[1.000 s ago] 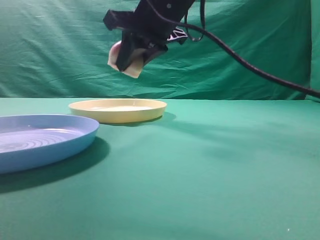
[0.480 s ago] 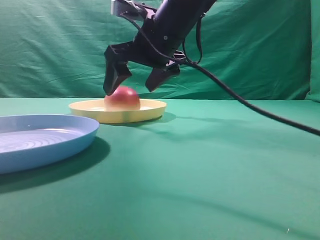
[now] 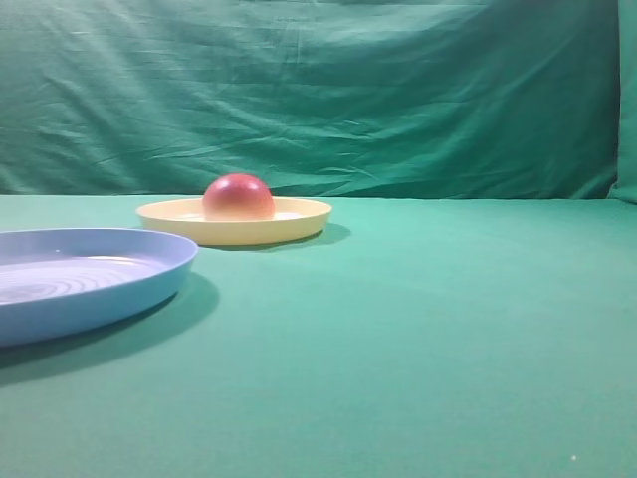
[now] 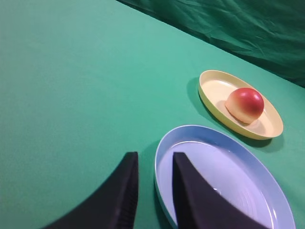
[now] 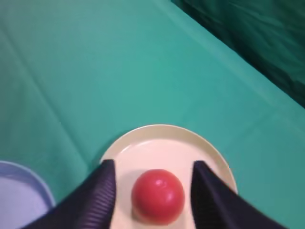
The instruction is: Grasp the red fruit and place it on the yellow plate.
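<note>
Red fruit (image 5: 158, 195) resting on yellow plate (image 5: 143, 143), right pincer (image 5: 155, 191) fingers spread above, apart

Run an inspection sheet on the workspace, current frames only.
Surface: green cloth-covered table, smooth, no spills seen.
Job's things: small glossy red toy fruit rests on the pale yellow round plastic plate, with nothing gripping it.
Clutter: light blue round plate, empty, near the yellow plate but apart from it.
Grippers: left gripper has a narrow gap and holds nothing; right gripper has its jaws apart above the fruit.
Cables: nothing seen.
Surroundings: wrinkled green backdrop.
</note>
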Robot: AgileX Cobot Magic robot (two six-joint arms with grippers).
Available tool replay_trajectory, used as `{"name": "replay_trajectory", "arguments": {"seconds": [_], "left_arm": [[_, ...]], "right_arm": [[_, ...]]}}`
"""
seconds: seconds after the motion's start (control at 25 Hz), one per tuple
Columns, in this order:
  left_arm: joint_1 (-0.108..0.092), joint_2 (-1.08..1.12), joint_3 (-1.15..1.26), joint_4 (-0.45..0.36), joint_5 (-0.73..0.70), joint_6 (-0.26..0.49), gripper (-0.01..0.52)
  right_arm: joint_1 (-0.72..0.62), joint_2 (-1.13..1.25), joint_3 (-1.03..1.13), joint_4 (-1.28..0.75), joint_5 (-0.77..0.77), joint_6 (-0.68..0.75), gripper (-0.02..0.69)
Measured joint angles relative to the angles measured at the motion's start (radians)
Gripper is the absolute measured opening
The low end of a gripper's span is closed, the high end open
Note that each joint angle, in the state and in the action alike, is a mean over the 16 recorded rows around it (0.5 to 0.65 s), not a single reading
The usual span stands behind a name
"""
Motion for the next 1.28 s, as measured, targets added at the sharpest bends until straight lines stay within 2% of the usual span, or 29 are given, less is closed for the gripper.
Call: {"name": "replay_trajectory", "arguments": {"seconds": [0.2, 0.76, 1.0, 1.28], "left_arm": [[0.000, 0.000, 0.000, 0.000, 0.000, 0.000, 0.157], [0.000, 0.000, 0.000, 0.000, 0.000, 0.000, 0.157], [0.000, 0.000, 0.000, 0.000, 0.000, 0.000, 0.157], [0.000, 0.000, 0.000, 0.000, 0.000, 0.000, 0.157]], "right_arm": [[0.000, -0.188, 0.163, -0.023, -0.005, 0.074, 0.000], [0.000, -0.758, 0.786, -0.035, -0.180, 0.135, 0.000], [0.000, -0.970, 0.914, -0.060, -0.133, 0.152, 0.000], [-0.001, -1.113, 0.960, -0.159, -0.063, 0.246, 0.000]]}}
